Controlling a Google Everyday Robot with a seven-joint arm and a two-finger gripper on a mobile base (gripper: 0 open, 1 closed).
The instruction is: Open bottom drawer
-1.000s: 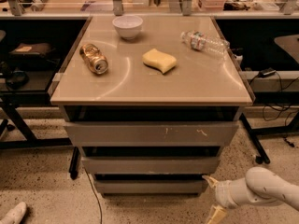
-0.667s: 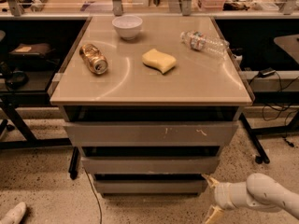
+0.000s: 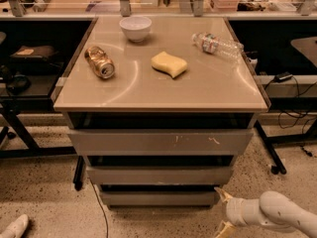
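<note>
**Arm sinks a touch by the bottom drawer**

Since the earlier frames the pale arm (image 3: 277,213) in the lower right of the frame has sunk slightly. The gripper (image 3: 222,211) has hardly shifted from its place off the lower right corner of the cabinet. Its two tan fingers are spread wide, one above the other, with nothing between them. The upper fingertip (image 3: 221,194) lies just beside the right end of the bottom drawer (image 3: 158,198); whether it touches is unclear. That drawer is the narrowest grey front, low in the centre of the frame under the mid-width front (image 3: 158,175), with a dark strip above it. On the cabinet top (image 3: 163,94) lie a white bowl (image 3: 135,28), a tipped can (image 3: 99,62), a yellow sponge (image 3: 169,64) and a plastic bottle (image 3: 217,43) on its side.
</note>
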